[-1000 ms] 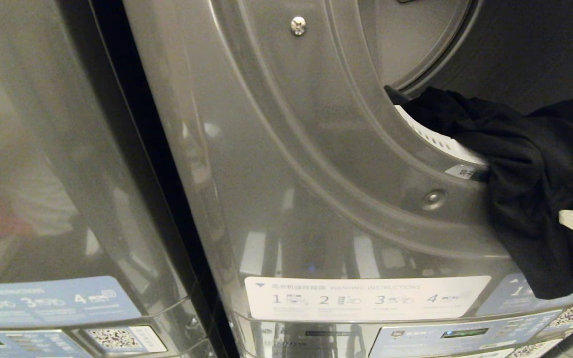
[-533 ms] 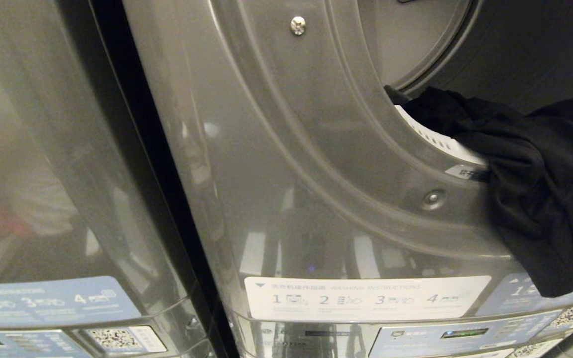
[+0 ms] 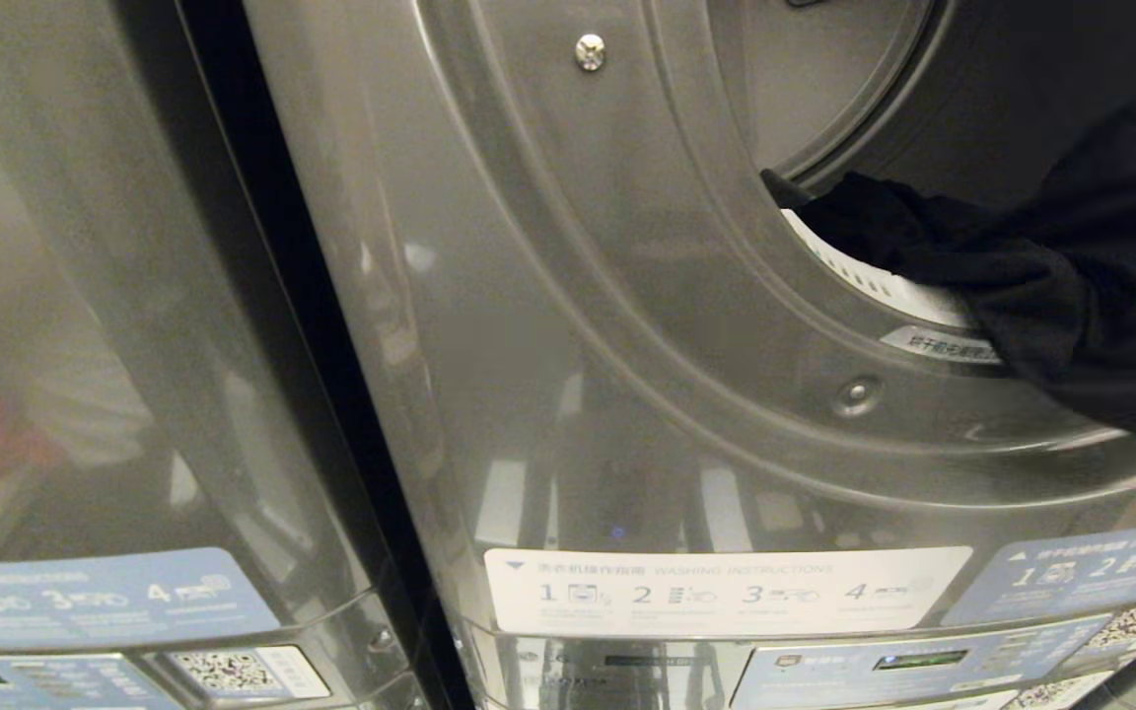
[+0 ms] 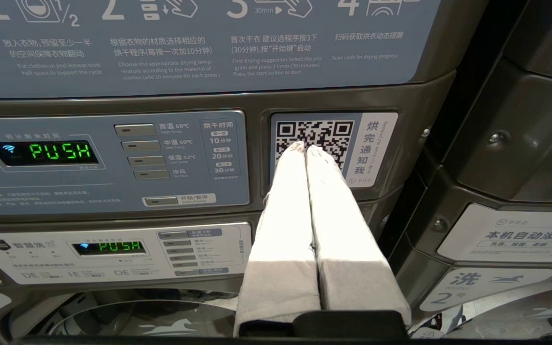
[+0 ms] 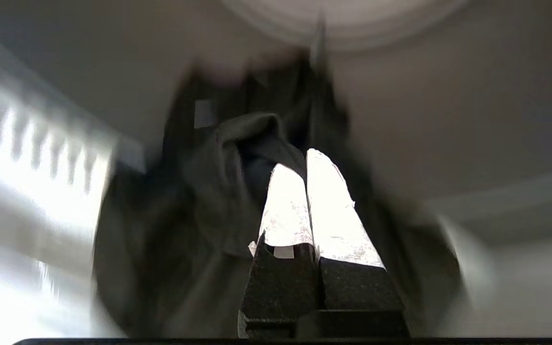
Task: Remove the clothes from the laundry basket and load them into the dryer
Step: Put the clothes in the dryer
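Here the step in hand, judged from how things lie, is to carry the black garment (image 3: 1091, 296) fully over the dryer's door rim (image 3: 824, 375) and into the drum (image 3: 1002, 89). The right gripper (image 5: 300, 165) is not visible in the head view; in its own wrist view its two pale fingers (image 5: 328, 206) stand pressed together with dark cloth bunched around and ahead of the tips, so it reads as pinching a fold of the garment, though blur hides the exact contact. To do the step well, drive the pinch point deep past the white perforated strip (image 3: 874, 281) before letting go, so that no part is left draped over the rim where a closing door could trap it. Keep the cloth high enough to clear the lip, and release only once the bulk rests inside. The garment is black, soft and heavily creased; it lies across the lower right of the opening, one end stretched along the inner edge of the rim and the larger mass hanging at the right edge of the head view, partly outside the drum. It will likely sag and trail. The left gripper (image 4: 304, 148) is parked low before the control panel (image 4: 108, 158), fingers pressed together and holding nothing.
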